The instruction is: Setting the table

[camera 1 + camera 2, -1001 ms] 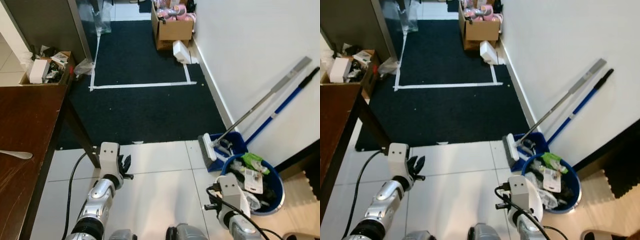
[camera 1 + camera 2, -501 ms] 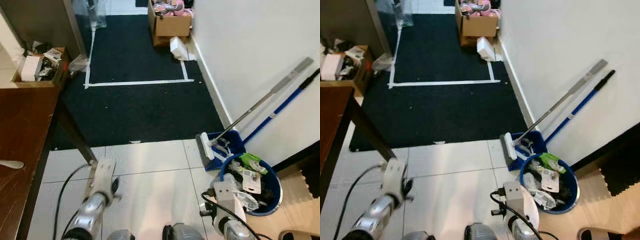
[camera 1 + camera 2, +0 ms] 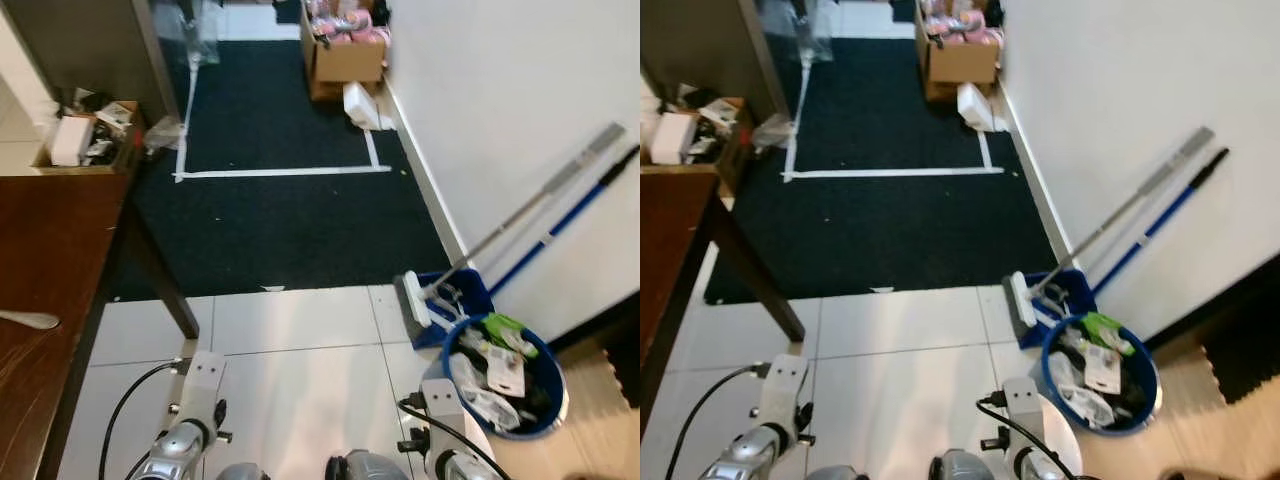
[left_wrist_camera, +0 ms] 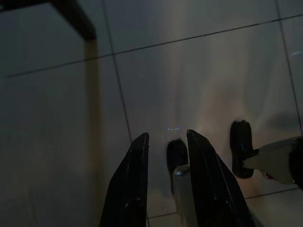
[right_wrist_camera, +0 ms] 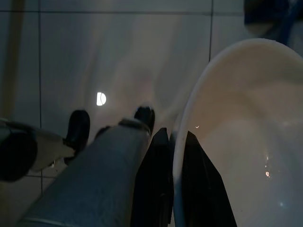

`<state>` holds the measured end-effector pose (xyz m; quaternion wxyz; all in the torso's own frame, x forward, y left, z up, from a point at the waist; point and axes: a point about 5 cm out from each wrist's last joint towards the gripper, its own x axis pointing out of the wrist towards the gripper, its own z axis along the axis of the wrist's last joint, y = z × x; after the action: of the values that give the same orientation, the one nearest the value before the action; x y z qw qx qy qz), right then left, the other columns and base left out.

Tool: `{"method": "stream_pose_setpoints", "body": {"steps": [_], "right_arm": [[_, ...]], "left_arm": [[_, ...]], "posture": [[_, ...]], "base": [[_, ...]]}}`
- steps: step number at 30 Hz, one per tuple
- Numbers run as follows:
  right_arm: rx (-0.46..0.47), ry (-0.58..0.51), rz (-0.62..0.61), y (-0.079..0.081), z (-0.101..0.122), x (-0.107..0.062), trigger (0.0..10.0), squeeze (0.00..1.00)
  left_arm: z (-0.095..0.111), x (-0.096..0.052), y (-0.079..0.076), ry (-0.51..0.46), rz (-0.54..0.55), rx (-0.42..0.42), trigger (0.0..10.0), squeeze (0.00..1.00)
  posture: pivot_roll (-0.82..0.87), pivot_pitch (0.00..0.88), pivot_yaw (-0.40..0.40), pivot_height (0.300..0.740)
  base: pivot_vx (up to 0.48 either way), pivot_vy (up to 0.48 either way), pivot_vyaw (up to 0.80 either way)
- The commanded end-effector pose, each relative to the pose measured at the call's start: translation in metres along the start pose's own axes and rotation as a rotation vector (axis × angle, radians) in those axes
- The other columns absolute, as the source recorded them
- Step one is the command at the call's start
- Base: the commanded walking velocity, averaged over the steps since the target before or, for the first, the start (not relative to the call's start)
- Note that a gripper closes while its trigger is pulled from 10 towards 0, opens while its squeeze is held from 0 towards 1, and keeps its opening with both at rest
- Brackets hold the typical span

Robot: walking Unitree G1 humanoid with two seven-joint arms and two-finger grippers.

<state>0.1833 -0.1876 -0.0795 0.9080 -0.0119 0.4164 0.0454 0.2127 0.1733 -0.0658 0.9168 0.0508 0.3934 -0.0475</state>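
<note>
The white wall (image 3: 500,100) runs along the far side of the right gripper (image 5: 174,137). The dark carpet (image 3: 280,220) lies well ahead of both grippers, and the pale tile floor (image 3: 300,340) is directly beneath them. The brown table (image 3: 60,250) stands out to the left of the left gripper (image 4: 167,135), with its dark leg just ahead of that gripper's fingertips. A blue bucket (image 3: 555,405) full of rubbish sits close on the right gripper's outer side. A mop (image 3: 520,215) leans on the wall beyond it, and a cardboard box (image 3: 345,60) rests far ahead at the carpet's end.

The right gripper is clamped on the rim of a white bowl (image 5: 236,118), one finger inside the rim and one outside, and carries it low over the tiles. The left gripper's fingers stand slightly parted with nothing between them. A spoon (image 3: 30,320) already lies on the table, well off to the left gripper's left.

Compared with a second ago, the left arm has dropped: its gripper was lifted forward near the table leg and now hangs close to the body. The right arm also sits lower. The bucket and mop keep roughly the same place beside the right gripper, so the robot has barely travelled. This looks like arms tucked in for walking. The bowl is not yet delivered, and the robot likely needs to turn left toward the table.
</note>
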Motion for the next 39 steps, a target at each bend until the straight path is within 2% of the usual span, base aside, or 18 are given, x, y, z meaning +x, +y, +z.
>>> {"method": "stream_pose_setpoints", "body": {"steps": [1, 18, 25, 28, 39], "right_arm": [[0.002, 0.026, 0.001, 0.000, -0.006, -0.001, 10.0, 0.00], [0.000, 0.076, -0.005, 0.000, -0.017, -0.004, 10.0, 0.00], [0.011, 0.085, -0.010, 0.001, -0.019, -0.004, 10.0, 0.00], [0.059, 0.092, -0.034, 0.000, -0.022, -0.005, 10.0, 0.00], [0.049, 0.110, -0.035, -0.003, -0.025, -0.006, 10.0, 0.00]], "left_arm": [[-0.012, -0.002, -0.001, 0.049, -0.003, -0.011, 10.0, 0.00], [-0.016, -0.003, -0.002, 0.077, -0.024, -0.016, 10.0, 0.00], [-0.017, -0.003, -0.006, 0.085, -0.073, -0.007, 10.0, 0.00], [-0.017, -0.003, -0.008, 0.086, -0.089, -0.001, 10.0, 0.00], [-0.016, -0.003, -0.012, 0.082, -0.126, 0.043, 10.0, 0.00]], "posture": [[0.05, 0.056, 0.005, 0.740], [0.05, 0.073, 0.008, 0.740], [0.05, 0.076, 0.014, 0.740], [0.05, 0.077, 0.016, 0.740], [0.05, 0.080, 0.017, 0.740]], "base": [[0.000, 0.000, 0.80], [0.000, 0.000, 0.80], [0.000, 0.000, 0.80], [0.000, 0.000, 0.00], [0.000, 0.000, 0.00]]}}
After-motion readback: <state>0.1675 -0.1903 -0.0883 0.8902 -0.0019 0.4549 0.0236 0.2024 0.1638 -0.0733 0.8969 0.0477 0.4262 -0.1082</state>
